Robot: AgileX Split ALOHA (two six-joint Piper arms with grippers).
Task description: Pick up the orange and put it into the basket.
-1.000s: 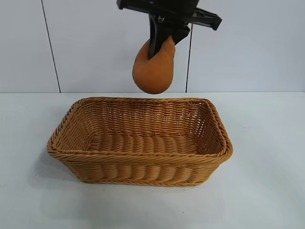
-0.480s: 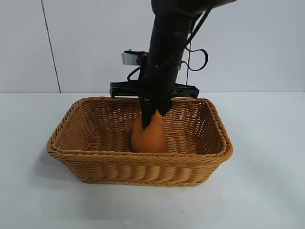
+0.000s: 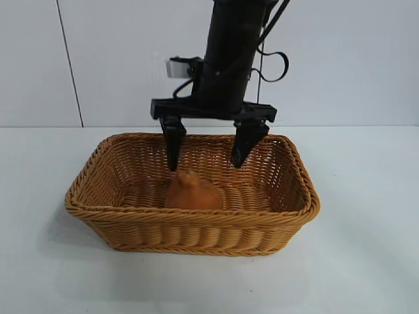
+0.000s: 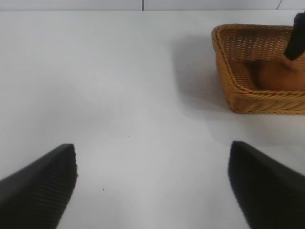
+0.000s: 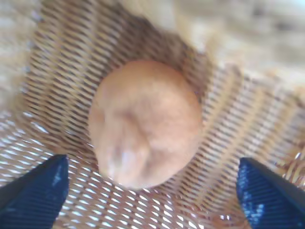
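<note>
Having sprung open, right pincer (image 3: pixel 206 154) dropped orange (image 3: pixel 192 192) in basket (image 3: pixel 288 216).

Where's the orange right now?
In the exterior view the orange sits on the floor of the basket, near its middle, just below the right gripper, whose open fingers don't touch it.

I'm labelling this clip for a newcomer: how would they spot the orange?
Find the wicker basket on the white table. Under the right gripper, open above it, sits the orange: a smooth dull orange-brown lump with a knobbed top, the basket's only content.
</note>
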